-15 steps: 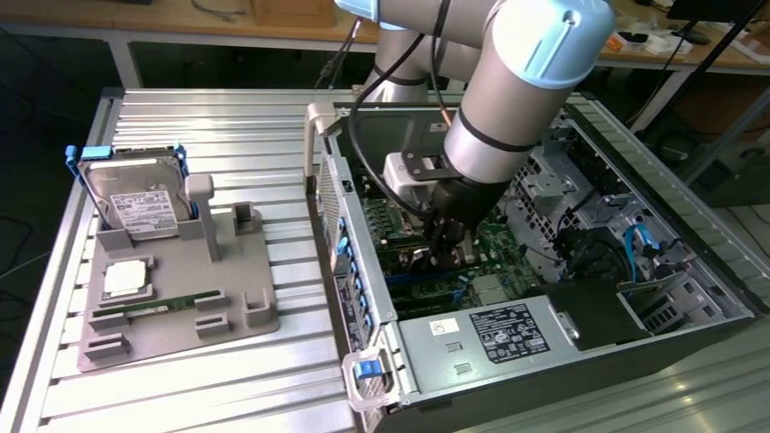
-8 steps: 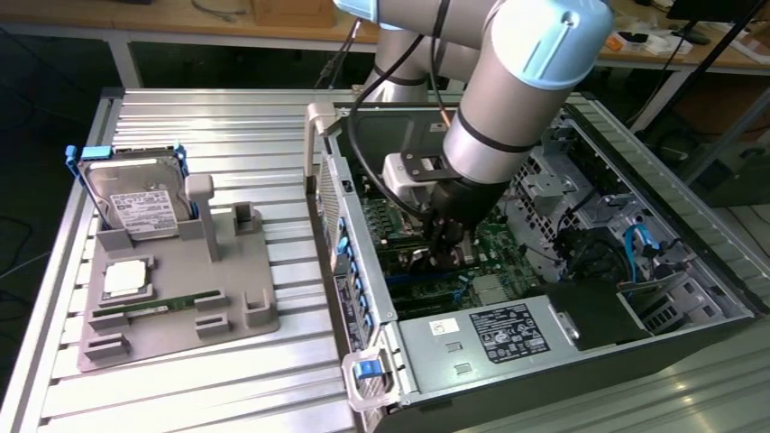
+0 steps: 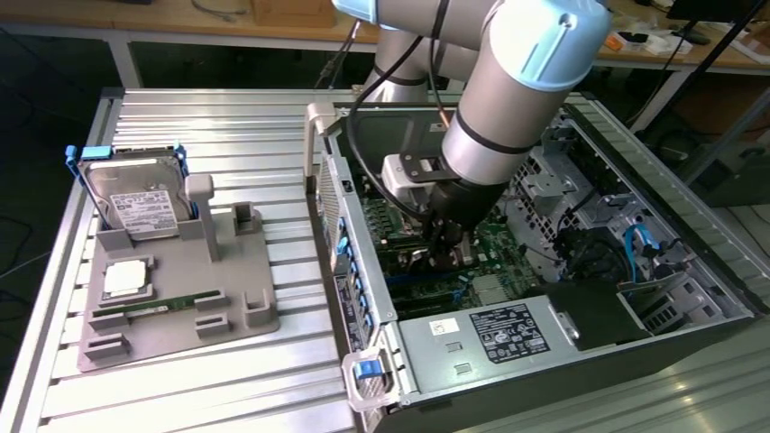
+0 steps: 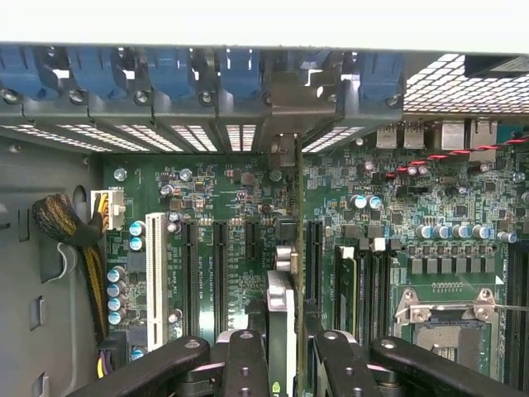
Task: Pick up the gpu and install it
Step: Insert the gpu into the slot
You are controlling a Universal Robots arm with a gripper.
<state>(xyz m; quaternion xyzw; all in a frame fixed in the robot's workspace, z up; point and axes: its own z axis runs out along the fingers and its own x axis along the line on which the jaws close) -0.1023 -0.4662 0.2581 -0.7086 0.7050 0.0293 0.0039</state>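
Note:
My gripper (image 4: 285,351) is down inside the open computer case (image 3: 361,298), shut on the gpu (image 4: 283,306). In the wrist view the gpu shows edge-on as a thin dark card with a silver part, clamped between the two black fingers (image 4: 248,364). It stands upright over the green motherboard (image 4: 215,198), between the black expansion slots (image 4: 221,273), and its far end reaches the case's rear slot openings. Whether it sits in a slot I cannot tell. In the exterior view the gripper (image 3: 443,248) hangs low over the board with the dark gpu (image 3: 424,260) beneath it.
A grey holder (image 3: 247,298) at the exterior view's left carries a hard drive in a blue frame (image 3: 132,194), a green RAM stick (image 3: 162,307) and a square chip (image 3: 126,278). Blue slot clips (image 4: 240,70) line the case's rear wall. RAM sticks (image 4: 364,281) and the processor socket (image 4: 446,322) lie beside the card.

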